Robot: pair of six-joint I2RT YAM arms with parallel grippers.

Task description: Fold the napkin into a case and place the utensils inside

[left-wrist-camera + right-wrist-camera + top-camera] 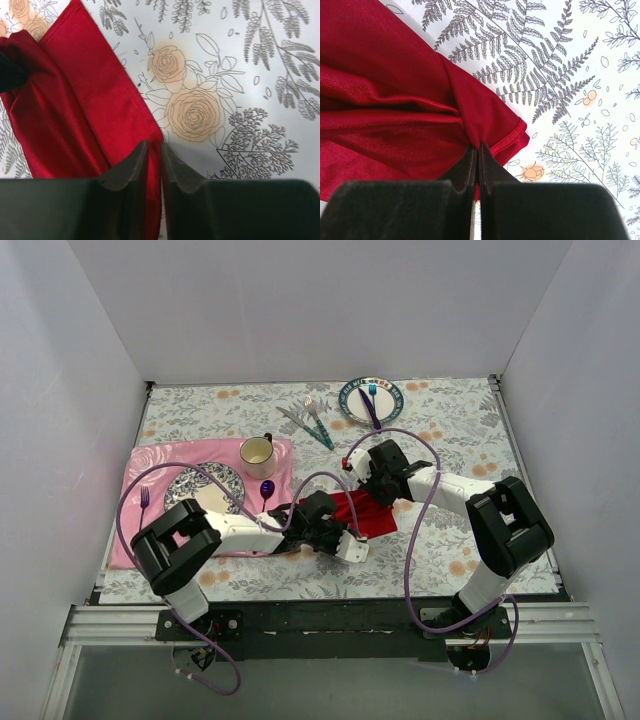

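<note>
The red napkin (362, 512) lies bunched on the floral tablecloth in the middle, between my two grippers. My left gripper (340, 530) is closing on the napkin's near edge; in the left wrist view the cloth (75, 110) runs between its fingertips (154, 152). My right gripper (372, 488) is shut on a pinched fold near the napkin's hemmed corner (485, 115), with its tips (478, 150) closed tight. The teal-handled fork and knife (312, 422) lie on the tablecloth at the back, left of a plate.
A pink placemat (205, 490) on the left holds a patterned plate (203, 486), a cup (258, 451), a purple fork (144, 502) and a purple spoon (266, 490). A plate (371, 400) at the back holds a blue fork and purple knife.
</note>
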